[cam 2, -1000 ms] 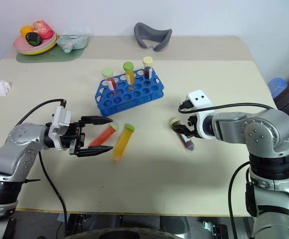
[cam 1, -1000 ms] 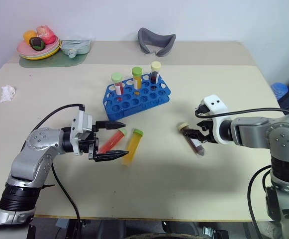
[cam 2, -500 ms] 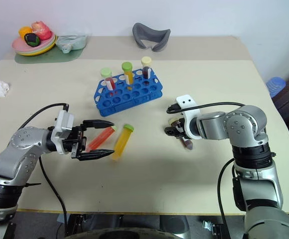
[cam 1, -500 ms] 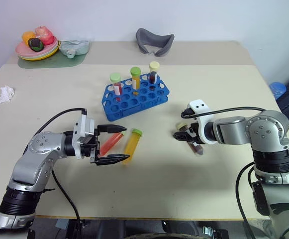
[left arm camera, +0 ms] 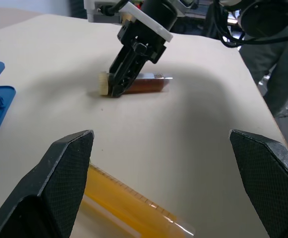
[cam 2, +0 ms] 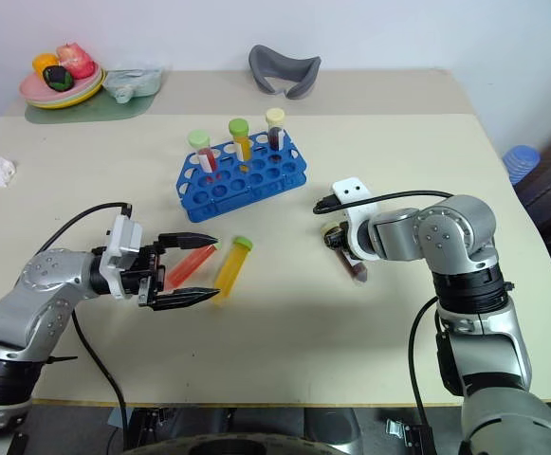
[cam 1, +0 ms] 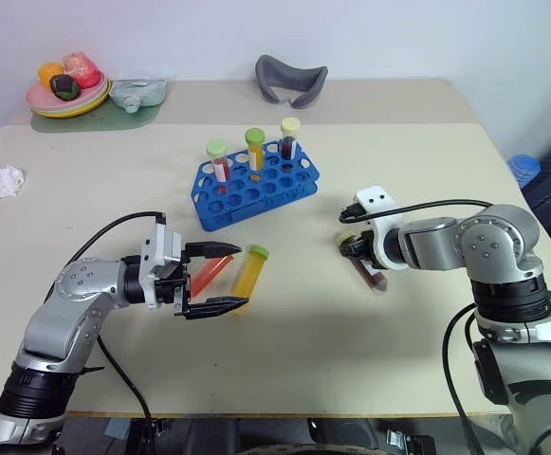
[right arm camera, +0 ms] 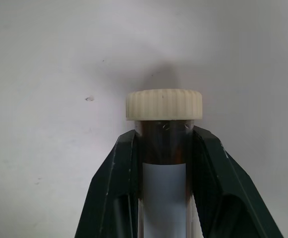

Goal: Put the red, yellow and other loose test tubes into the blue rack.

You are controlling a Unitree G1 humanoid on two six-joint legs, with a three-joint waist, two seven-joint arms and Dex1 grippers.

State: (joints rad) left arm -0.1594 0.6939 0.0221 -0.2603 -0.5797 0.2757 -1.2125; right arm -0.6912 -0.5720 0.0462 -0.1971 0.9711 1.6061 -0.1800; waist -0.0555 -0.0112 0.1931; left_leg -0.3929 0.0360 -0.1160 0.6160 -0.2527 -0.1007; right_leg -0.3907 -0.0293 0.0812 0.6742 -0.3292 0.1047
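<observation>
Closure is the change: our right end effector, open a second ago, now clamps the dark tube lying on the desk, ready for lifting toward the blue rack. Our left end effector stays wide open above the red and yellow tubes.

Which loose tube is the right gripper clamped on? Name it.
The dark brown tube with the cream cap, lying apart on the table; the right gripper pinches it just below the cap. The red and yellow tubes lie ungripped.
</observation>
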